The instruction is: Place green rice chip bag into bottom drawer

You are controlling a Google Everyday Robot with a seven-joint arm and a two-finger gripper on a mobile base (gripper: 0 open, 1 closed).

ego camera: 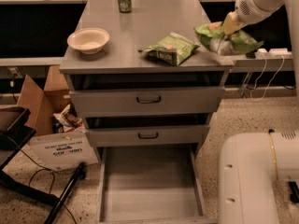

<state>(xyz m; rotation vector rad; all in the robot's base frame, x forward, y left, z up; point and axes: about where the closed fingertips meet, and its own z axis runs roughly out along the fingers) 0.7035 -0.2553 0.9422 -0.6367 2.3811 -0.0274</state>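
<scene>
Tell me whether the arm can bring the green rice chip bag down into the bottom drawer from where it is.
Probably yes. The pincer holds the green rice chip bag at the cabinet top's right edge; the bottom drawer stands pulled out below, and the drawers above it are shut.
</scene>
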